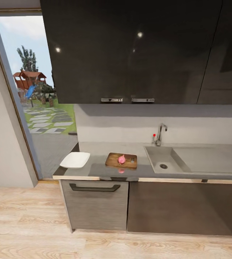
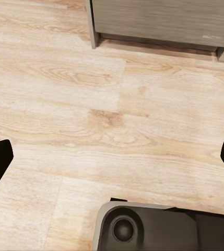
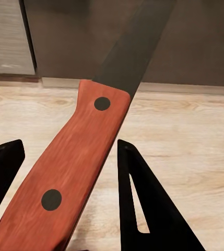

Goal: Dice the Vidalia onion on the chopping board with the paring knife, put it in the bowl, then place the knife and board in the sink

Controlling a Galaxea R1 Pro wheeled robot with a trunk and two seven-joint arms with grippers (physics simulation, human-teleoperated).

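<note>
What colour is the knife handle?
Reddish-brown wood with two dark rivets, on the knife; clearest in the right wrist view.

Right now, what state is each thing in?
Vidalia onion: on the chopping board, looks uncut.
Paring knife: held in the right gripper.
Bowl: empty, on the countertop.
Sink: empty.
Left gripper: open, empty.

Pink onion [image 1: 121, 159] atop chopping board [image 1: 113, 161]

The paring knife [image 3: 78, 157] runs off the right wrist frame's top and bottom edges, its tip unseen, while the sink [image 1: 188, 160] and countertop [image 1: 94, 169] are cropped at the head frame's right edge.
</note>
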